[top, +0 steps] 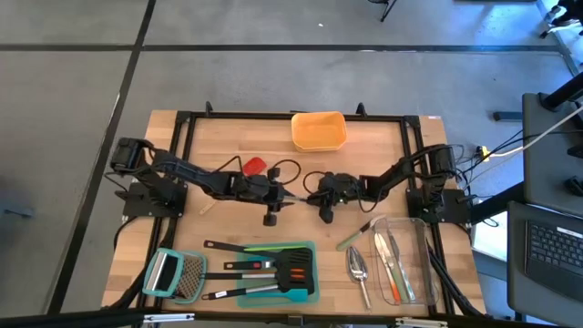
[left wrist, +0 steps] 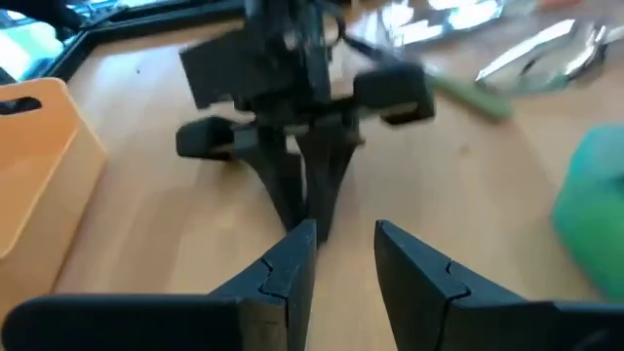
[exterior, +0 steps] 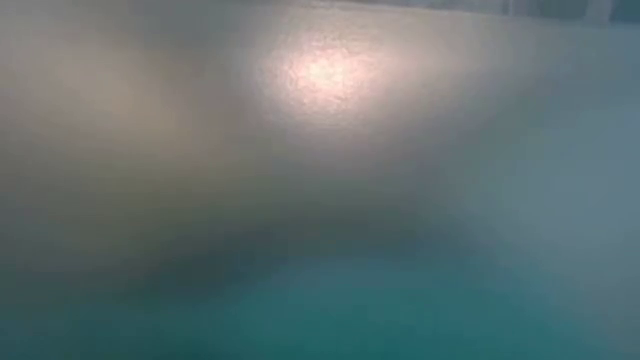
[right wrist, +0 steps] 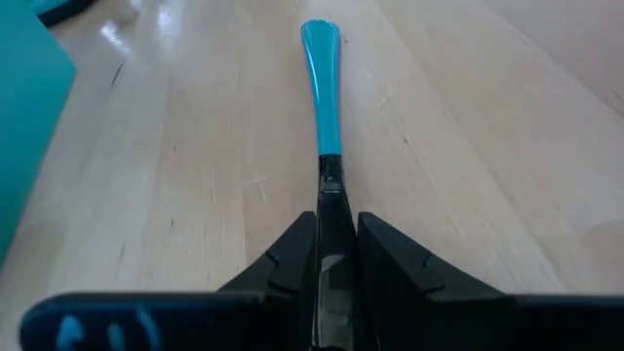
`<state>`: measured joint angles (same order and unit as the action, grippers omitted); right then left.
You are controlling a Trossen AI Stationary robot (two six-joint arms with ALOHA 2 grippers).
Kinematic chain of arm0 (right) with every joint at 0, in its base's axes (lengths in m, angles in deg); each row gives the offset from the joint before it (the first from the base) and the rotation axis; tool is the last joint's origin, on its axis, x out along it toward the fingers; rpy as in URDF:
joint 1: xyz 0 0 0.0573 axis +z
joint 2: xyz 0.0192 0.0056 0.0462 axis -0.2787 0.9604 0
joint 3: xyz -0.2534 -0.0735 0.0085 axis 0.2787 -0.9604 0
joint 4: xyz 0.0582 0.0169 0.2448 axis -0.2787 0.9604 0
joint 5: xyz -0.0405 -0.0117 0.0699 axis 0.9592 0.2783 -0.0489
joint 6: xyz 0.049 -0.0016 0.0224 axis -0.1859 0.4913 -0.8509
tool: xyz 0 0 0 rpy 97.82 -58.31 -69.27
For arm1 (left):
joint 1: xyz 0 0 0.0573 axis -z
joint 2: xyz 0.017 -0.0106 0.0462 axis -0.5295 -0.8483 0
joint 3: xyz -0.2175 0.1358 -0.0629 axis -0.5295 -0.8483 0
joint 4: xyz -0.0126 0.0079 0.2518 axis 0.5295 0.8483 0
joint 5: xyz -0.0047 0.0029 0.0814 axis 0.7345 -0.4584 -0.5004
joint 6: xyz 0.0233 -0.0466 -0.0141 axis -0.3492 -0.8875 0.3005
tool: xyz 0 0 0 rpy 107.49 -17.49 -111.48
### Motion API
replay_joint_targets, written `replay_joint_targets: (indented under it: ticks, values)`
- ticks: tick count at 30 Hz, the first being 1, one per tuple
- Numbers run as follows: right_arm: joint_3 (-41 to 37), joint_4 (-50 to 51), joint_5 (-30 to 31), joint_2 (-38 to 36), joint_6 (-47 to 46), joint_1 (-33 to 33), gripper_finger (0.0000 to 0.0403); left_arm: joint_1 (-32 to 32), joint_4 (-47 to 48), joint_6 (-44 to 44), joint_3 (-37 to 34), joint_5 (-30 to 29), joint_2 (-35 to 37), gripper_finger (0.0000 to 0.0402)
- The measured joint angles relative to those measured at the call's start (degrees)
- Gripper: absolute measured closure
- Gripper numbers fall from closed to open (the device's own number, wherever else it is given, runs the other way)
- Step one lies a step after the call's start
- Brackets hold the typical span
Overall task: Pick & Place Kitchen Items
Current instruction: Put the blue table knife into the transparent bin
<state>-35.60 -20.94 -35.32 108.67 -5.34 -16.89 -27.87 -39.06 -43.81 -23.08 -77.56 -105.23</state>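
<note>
My right gripper (top: 310, 197) is at the table's middle, shut on a slim teal-handled utensil (right wrist: 322, 88). The utensil sticks out past its fingertips (right wrist: 336, 222) toward the table's left. My left gripper (top: 288, 199) faces it from the left, close by, open and empty (left wrist: 346, 242). The left wrist view shows the right gripper's shut fingers (left wrist: 302, 185) head-on. A red turner (top: 254, 165) lies on the wood behind the left arm. Black turners lie on a teal tray (top: 310, 293) at the near edge. The low view shows only a teal blur. My right gripper pinches the utensil's dark end (right wrist: 331, 190) between its two fingers. The fingers lie along the utensil and come from the table's right. The teal part (right wrist: 318, 58) reaches forward, low over the wood. I cannot tell whether it touches the table.
An orange container (top: 319, 130) stands at the far edge. A grater (top: 173, 275) lies at the near left. A clear container (top: 421, 239) with cutlery is at the near right, with a silver scoop (top: 358, 266) and a green-handled knife (top: 351, 239) beside it.
</note>
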Motion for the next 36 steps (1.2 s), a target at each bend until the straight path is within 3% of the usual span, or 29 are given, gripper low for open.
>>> replay_joint_targets:
  ticks: [7, 13, 15, 21, 28, 36]
  values:
    - [0.0, 0.0, -1.4, 0.0, 0.0, -0.6, 0.0328, 0.6, 2.2, 4.7, 5.4, 2.9, -10.8, 0.0279]
    - [0.1, 0.0, -1.9, 0.0, -0.5, -0.6, 0.0328, 3.6, 3.0, 12.3, 11.3, -11.3, -16.5, 0.025]
    - [0.1, 0.0, -2.1, 0.0, -0.6, -0.6, 0.0328, 4.0, 3.3, 12.9, 11.5, -13.1, -16.5, 0.0242]
    - [0.1, 0.1, -2.9, 0.0, -1.0, -0.6, 0.0328, -1.1, 7.6, 4.3, 11.5, -2.4, -16.6, 0.0233]
    - [0.1, 0.1, -2.9, 0.0, -1.5, -0.5, 0.0328, -3.9, 9.0, 5.5, 11.5, 1.6, -16.3, 0.0233]
    - [0.1, 0.1, -3.3, 0.0, -1.6, -0.5, 0.0328, -4.2, 9.7, 6.4, 11.5, 1.6, -16.4, 0.021]
